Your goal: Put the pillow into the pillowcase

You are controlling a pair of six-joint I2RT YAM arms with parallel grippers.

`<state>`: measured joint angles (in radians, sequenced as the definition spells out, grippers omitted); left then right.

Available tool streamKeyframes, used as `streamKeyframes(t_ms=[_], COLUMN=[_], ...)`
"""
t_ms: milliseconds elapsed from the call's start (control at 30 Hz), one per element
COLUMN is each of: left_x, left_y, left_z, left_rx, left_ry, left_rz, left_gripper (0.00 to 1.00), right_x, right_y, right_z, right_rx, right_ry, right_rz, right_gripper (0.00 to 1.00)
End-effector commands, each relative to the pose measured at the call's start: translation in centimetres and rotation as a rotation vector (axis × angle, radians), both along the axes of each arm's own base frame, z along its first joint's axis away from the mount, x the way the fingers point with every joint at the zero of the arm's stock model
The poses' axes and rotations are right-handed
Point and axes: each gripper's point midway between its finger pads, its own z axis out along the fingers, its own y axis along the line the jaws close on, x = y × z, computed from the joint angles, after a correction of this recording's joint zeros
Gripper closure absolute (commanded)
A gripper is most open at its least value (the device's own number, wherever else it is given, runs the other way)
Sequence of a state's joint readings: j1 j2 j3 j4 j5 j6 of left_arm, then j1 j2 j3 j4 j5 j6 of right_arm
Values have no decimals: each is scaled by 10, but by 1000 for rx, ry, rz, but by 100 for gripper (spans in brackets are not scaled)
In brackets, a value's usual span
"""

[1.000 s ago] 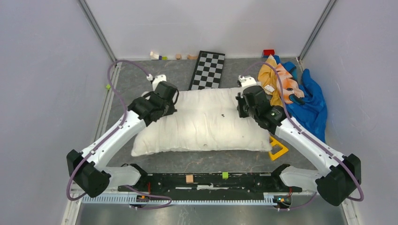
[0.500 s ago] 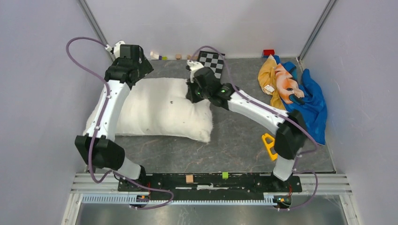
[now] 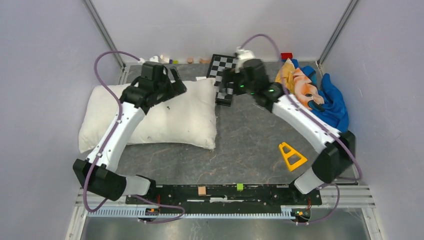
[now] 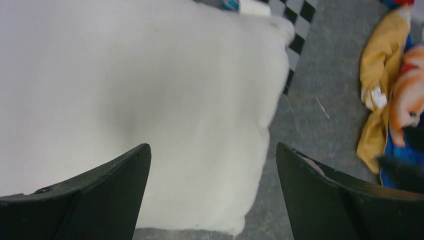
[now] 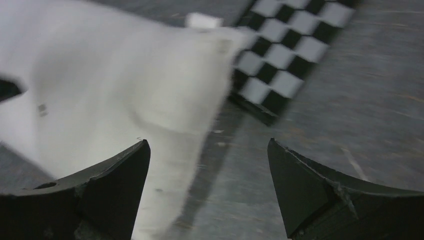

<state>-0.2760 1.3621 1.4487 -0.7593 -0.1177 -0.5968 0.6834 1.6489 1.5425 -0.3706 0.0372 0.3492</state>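
Top external: the pillow (image 3: 165, 117) is lying at the desk's (image 3: 250, 145) left, and the pillowcase (image 3: 290, 80) is lying crumpled far right, well apart from it.
Left claw (image 4: 212, 150): hovering spread and empty over the pillow.
Right claw (image 5: 207, 145): hanging spread and empty over the checkerboard (image 5: 285, 60).
To do it well: aim for the pillowcase's open hem, not its bunched middle.

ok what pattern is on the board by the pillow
Black-and-white checkerboard squares on the board; clearest in the right wrist view.
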Motion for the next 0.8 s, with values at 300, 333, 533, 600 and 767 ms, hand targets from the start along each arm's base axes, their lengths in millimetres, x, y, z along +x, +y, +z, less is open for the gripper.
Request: streamKeyframes(t_ms=[300, 333, 533, 600, 767], left_x=[-95, -99, -112, -115, -123], left_y=[-129, -132, -137, -136, -135], left_z=[-30, -32, -41, -41, -38], left_rx=[-70, -69, -60, -58, -65], left_ry=[27, 31, 42, 39, 44], left_rz=[-464, -477, -514, -519, -547], left_gripper=[0, 0, 0, 0, 0], right_x=[0, 1, 19, 27, 52], right_y=[-325, -331, -363, -376, -403], right_z=[-81, -87, -111, -118, -128], right_rx=[-211, -205, -235, -235, -292], right_ry=[91, 94, 107, 109, 104], right_rz=[-744, -751, -819, -850, -917], right_gripper=[4, 4, 5, 6, 9])
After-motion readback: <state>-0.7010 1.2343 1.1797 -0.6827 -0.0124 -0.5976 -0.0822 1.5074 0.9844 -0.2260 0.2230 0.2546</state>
